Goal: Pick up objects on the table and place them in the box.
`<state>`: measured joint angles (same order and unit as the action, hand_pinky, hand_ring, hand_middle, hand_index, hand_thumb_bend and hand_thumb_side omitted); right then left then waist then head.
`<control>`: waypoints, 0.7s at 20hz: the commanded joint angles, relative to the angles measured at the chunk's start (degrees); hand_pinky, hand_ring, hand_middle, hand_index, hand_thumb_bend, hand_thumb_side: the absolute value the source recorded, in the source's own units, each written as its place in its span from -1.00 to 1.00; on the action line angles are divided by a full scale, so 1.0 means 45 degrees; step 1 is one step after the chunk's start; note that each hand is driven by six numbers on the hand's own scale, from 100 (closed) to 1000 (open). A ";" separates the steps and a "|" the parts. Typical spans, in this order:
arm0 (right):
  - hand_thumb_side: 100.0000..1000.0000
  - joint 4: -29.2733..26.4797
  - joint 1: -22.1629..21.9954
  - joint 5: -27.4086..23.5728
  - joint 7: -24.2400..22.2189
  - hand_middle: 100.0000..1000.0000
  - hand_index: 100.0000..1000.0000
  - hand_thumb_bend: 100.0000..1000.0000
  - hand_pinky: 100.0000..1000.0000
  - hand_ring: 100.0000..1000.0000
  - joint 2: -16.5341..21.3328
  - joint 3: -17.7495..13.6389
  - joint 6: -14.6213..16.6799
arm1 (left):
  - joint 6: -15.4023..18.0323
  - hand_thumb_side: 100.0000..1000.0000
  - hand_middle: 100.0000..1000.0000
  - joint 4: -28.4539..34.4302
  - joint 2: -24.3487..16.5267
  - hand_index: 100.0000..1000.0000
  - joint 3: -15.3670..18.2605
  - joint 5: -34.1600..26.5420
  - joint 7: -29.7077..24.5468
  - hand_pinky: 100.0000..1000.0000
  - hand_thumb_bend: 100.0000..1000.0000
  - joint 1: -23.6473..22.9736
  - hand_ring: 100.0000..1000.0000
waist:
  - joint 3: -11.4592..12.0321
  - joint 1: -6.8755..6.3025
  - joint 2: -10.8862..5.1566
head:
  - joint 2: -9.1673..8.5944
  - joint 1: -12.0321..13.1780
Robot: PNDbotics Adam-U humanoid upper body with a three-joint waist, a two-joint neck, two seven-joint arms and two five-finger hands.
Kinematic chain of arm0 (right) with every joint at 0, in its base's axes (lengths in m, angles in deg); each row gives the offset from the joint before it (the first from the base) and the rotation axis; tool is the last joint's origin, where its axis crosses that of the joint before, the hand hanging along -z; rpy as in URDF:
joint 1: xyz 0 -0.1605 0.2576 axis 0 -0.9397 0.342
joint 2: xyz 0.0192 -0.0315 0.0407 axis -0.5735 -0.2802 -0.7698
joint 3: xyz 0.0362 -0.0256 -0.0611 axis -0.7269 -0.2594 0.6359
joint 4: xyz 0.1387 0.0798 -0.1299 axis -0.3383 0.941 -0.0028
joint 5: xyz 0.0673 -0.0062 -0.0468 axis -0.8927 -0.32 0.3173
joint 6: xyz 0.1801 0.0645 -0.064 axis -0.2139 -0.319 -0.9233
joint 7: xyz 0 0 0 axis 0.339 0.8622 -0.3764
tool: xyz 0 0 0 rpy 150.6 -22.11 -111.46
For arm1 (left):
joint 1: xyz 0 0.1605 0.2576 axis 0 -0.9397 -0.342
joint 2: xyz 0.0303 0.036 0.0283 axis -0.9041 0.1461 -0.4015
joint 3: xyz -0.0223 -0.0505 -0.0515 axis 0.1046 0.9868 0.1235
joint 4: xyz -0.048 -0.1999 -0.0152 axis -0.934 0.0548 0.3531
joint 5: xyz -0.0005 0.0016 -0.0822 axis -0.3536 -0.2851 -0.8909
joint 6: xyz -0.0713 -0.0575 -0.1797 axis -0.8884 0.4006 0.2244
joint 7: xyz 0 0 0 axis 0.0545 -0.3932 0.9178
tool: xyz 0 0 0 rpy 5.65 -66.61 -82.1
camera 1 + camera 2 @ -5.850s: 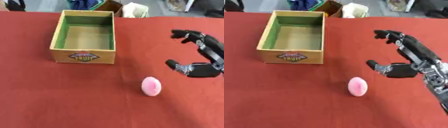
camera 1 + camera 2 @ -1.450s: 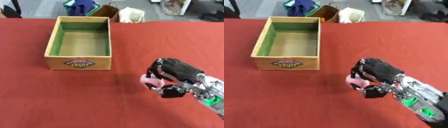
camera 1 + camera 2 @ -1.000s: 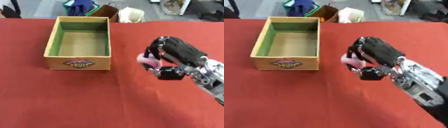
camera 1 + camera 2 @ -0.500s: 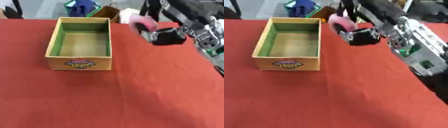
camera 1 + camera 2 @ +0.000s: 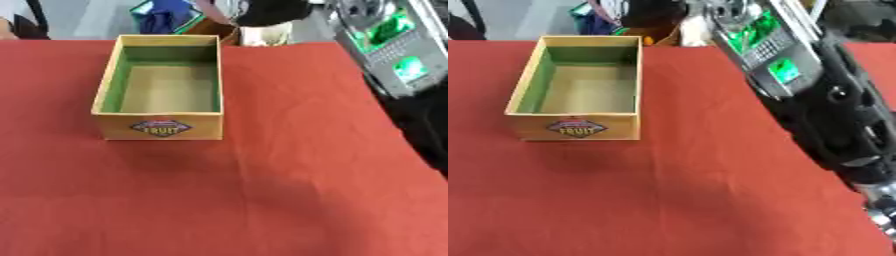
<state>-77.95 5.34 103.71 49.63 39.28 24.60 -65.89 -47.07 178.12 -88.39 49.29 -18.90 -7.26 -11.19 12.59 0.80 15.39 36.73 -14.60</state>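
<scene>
1. My right arm (image 5: 815, 95) reaches up along the right side toward the far edge of the tabletop (image 5: 262, 200), its silver and green forearm filling that corner.
2. My right robot hand (image 5: 654, 12) shows only as a dark shape beyond the far rim of the box (image 5: 162, 82); I cannot tell whether it is clenched or released.
3. I cannot see any object to pick up: nothing lies on the red cloth, and the box interior looks bare.
4. If the robot hand does carry something, I judge the step is the drop: bring it nearer and lower, centre it over the green-lined opening, clear of the walls, then let go.
5. My left robot hand shows in neither view.
</scene>
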 commanded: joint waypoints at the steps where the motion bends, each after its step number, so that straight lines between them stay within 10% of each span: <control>1: -1.00 0.1914 0.0675 0.0500 0.0385 -0.68 -0.51 -1.00 -0.21 -0.12 -0.1025 0.0006 0.0175 | 0.0011 0.22 -0.29 0.0247 -0.0001 0.00 -0.0105 -0.0108 -0.0126 -0.04 -1.00 0.0068 -0.10 | 0.0125 -0.0090 -0.0197 | 0.0024 -0.0225; 14: -1.00 0.7677 0.1349 0.2700 0.2128 -0.66 -0.47 -1.00 -0.17 -0.08 -0.3489 -0.0175 0.1789 | 0.0031 0.22 -0.29 0.0247 0.0113 0.00 -0.0226 -0.0275 -0.0271 -0.04 -1.00 0.0159 -0.11 | 0.0573 -0.0082 0.0070 | -0.0110 -0.0602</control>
<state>-44.40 10.02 114.62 58.40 23.80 24.58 -58.40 -47.00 178.12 -87.67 48.53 -19.94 -8.27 -11.07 15.05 0.67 16.65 36.71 -17.10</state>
